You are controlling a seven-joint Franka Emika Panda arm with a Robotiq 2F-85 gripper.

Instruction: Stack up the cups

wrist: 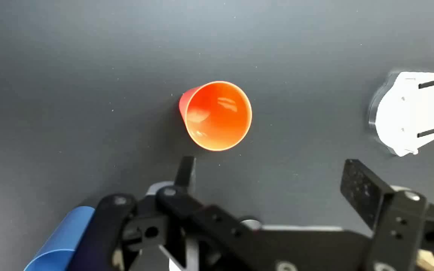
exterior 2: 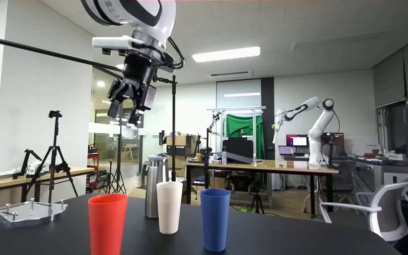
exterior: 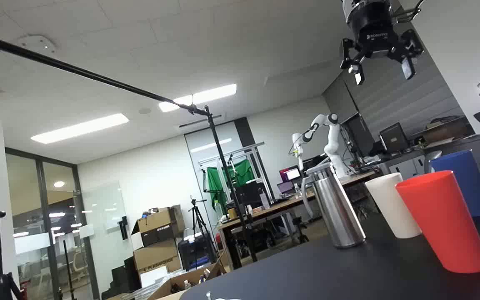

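Note:
Three cups stand upright and apart on the dark table, mouths up. The red cup (exterior: 444,221) (exterior 2: 107,223) shows its open mouth in the wrist view (wrist: 219,116). The white cup (exterior: 396,208) (exterior 2: 168,209) stands between the red cup and the blue cup (exterior: 469,175) (exterior 2: 215,219) in an exterior view. The blue cup is partly behind the fingers at the lower left of the wrist view (wrist: 62,235); the white cup is mostly hidden there. My gripper (exterior: 384,76) (exterior 2: 124,114) (wrist: 271,175) is open, empty and high above the cups. The red cup is not between its fingers.
A tall steel flask (exterior: 336,208) (exterior 2: 152,191) stands behind the white cup in an exterior view. A metal plate with posts (exterior 2: 32,212) (wrist: 413,109) lies near the edge of the dark table (exterior: 306,271) (exterior 2: 278,233) (wrist: 89,56).

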